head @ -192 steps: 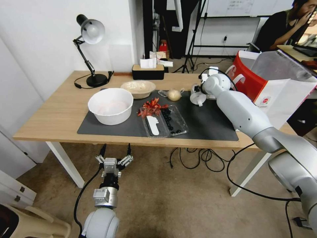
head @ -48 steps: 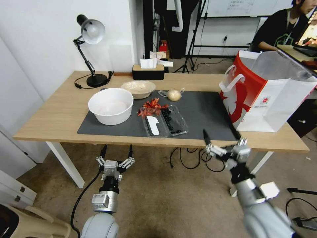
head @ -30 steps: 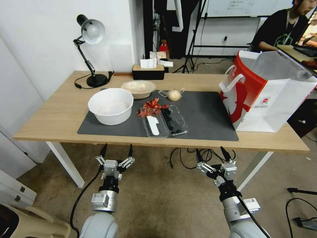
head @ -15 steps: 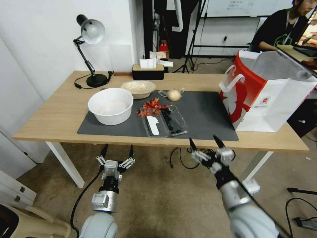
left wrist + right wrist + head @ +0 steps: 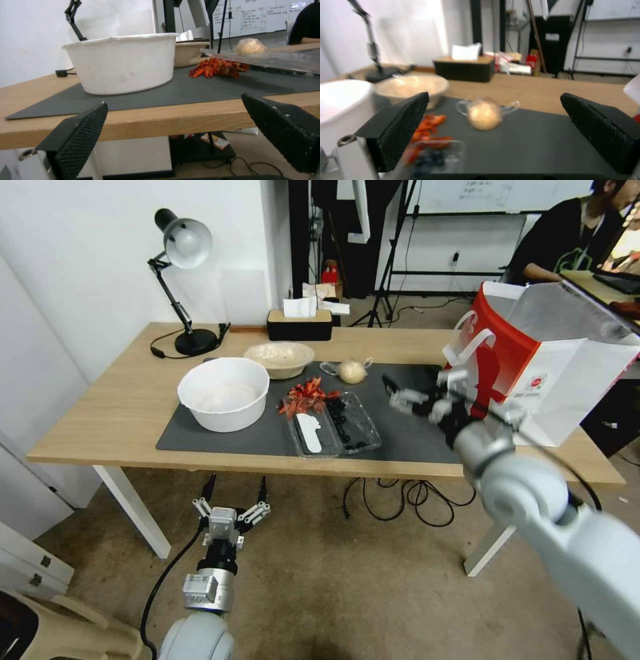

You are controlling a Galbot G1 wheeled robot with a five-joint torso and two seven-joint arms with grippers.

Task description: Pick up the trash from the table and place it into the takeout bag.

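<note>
On the table (image 5: 113, 407), a clear bag with a beige lump (image 5: 351, 371) lies at the back of the dark mat (image 5: 413, 430). A shallow beige bowl (image 5: 279, 359) sits to its left. The lump bag (image 5: 484, 113) lies ahead of my open, empty right gripper (image 5: 415, 385), which hovers over the mat's right half, beside the red-and-white takeout bag (image 5: 533, 353). Red-orange scraps (image 5: 307, 397) lie mid-mat. My left gripper (image 5: 237, 483) hangs open below the table's front edge.
A deep white bowl (image 5: 224, 393) and a clear tray of black berries (image 5: 337, 427) sit on the mat. A black lamp (image 5: 183, 293) and a tissue box (image 5: 299, 323) stand at the back. Cables lie on the floor under the table.
My right gripper has risen from below the table's front edge to over the mat, beside the takeout bag. The cup it held 6.4 s ago is gone. The left arm stays put.
</note>
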